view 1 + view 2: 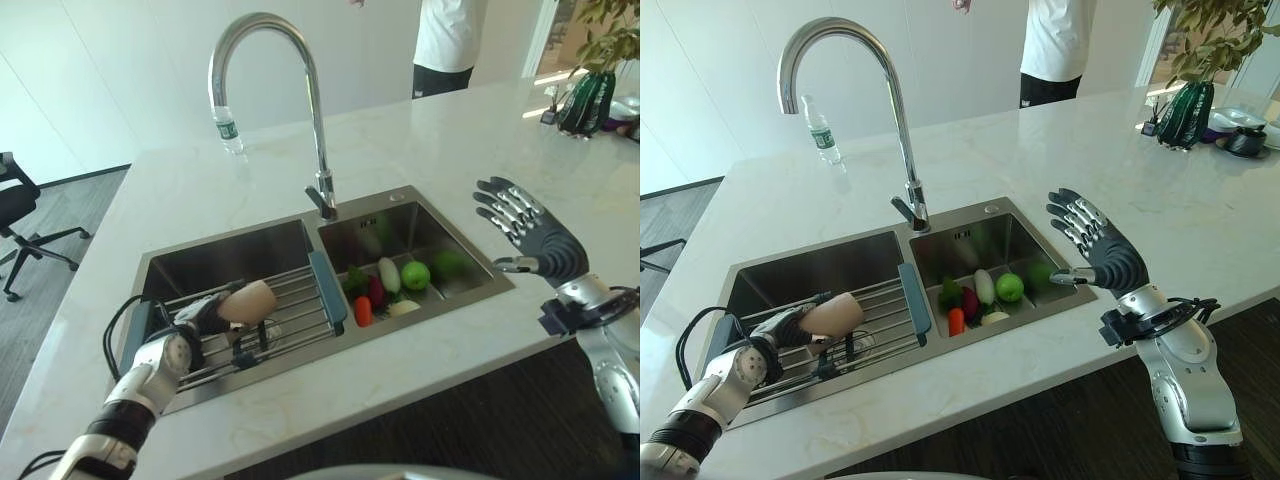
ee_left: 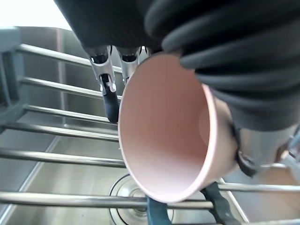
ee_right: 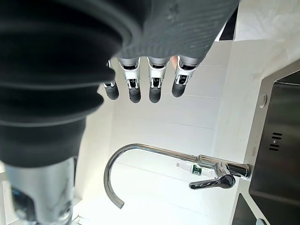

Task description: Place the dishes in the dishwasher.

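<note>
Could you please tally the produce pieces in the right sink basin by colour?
Green: 2, apple, leafy piece
Red: 2, orange-red piece, dark red piece
White or pale: 2, long white piece, pale piece
Total: 6

Tall curved chrome tap (image 1: pixel 300 90) seen behind steel double sink (image 1: pixel 440 232). Green apple (image 1: pixel 415 274), white, red and orange vegetables (image 1: pixel 375 290) piled in right basin. Clear plastic water bottle (image 1: pixel 228 129) stood on white marble counter (image 1: pixel 450 140), far left. Dark green vase (image 1: pixel 585 100) placed far right. Person in white top (image 1: pixel 447 40) seen beyond counter.
</note>
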